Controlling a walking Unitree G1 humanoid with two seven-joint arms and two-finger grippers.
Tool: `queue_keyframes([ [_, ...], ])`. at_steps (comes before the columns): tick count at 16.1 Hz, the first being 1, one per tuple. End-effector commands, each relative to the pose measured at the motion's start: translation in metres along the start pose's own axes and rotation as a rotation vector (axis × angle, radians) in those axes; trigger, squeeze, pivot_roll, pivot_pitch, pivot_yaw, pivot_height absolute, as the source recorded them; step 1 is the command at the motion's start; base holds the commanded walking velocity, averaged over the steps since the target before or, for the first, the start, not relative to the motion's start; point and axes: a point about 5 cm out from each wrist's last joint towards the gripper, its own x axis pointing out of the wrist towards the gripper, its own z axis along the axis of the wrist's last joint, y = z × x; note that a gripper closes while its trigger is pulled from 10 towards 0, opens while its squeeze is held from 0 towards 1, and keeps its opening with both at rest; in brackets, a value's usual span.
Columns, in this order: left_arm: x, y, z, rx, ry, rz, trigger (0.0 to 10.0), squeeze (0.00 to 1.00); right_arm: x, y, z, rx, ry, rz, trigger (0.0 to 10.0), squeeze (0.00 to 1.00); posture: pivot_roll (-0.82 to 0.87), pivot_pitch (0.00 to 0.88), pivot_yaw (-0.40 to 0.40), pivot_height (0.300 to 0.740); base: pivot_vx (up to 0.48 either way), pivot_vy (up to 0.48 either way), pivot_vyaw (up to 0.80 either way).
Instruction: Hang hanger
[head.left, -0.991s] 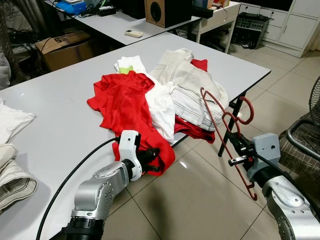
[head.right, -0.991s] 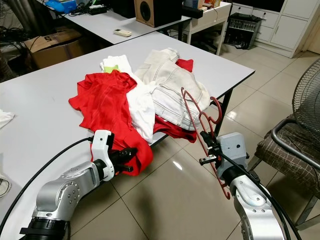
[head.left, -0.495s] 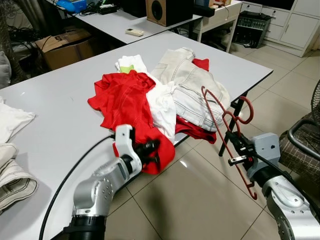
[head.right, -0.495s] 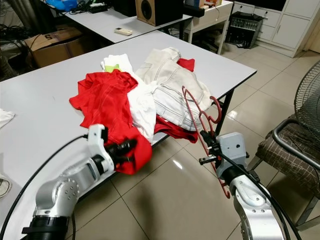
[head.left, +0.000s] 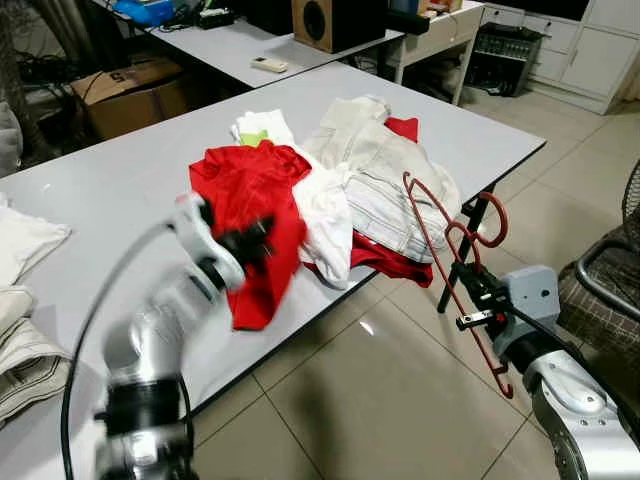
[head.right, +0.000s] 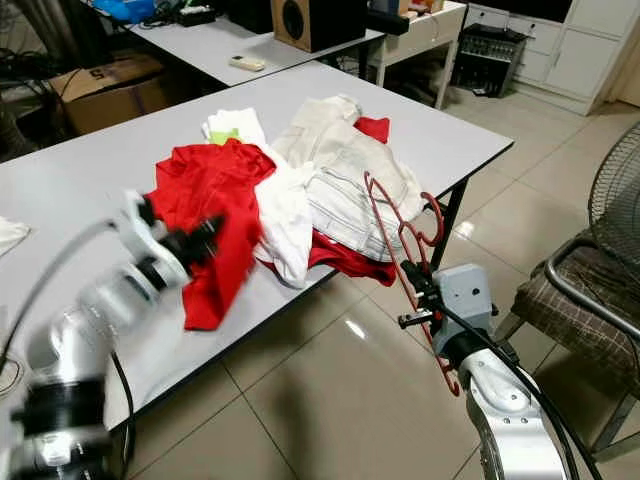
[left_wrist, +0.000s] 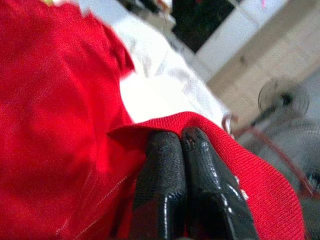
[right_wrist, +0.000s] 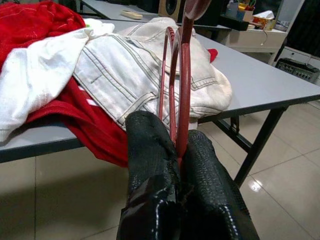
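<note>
Two grippers are at work beside one broad grey surface (head.left: 120, 190), which carries a heap of clothes near its front edge. Largest in the heap is a pale cream denim garment (head.left: 385, 180), lying toward the robot's right. Against it sits a white garment (head.left: 325, 205), and beside that a red shirt (head.left: 250, 190) spread over the surface. A second red garment (head.left: 385, 260) shows under the denim at the surface's edge. More pale folded cloth (head.left: 25, 350) lies at the far left of the surface.

Above the front part of the surface, the left gripper (head.left: 248, 240) is blurred with motion; its fingers (left_wrist: 165, 175) are pressed together on a fold of the red shirt, a flap of which hangs below it.

Off the surface's edge, over the tiled floor (head.left: 380, 400), the right gripper (head.left: 470, 292) is clamped on a dark red hanger (head.left: 440, 250). Its fingers (right_wrist: 150, 165) pinch the thin frame from both sides. That hanger stands tilted in the air, its hook (head.left: 490, 220) up beside the black leg of the surface (head.left: 465, 240), clear of the clothes.
</note>
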Motion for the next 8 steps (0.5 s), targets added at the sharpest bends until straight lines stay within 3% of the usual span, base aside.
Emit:
queue_keyframes([
  [1,0.002,0.004,0.016,-0.022,-0.049,0.011,0.0,0.0,0.002,-0.001,0.003,0.0,-0.023,-0.008,10.0,0.0,-0.2,0.0,0.077,0.719,0.0,0.0,0.0],
  [4,0.005,0.023,0.036,-0.125,-0.121,0.112,0.0,0.0,0.003,-0.001,0.004,0.0,-0.027,-0.012,10.0,0.0,-0.2,0.0,0.089,0.719,0.0,0.0,0.0],
  [8,-0.009,0.07,0.035,-0.286,-0.208,0.419,0.0,0.0,0.001,-0.001,0.004,0.0,-0.028,-0.019,10.0,0.0,-0.21,0.0,0.094,0.719,0.0,0.0,0.0],
])
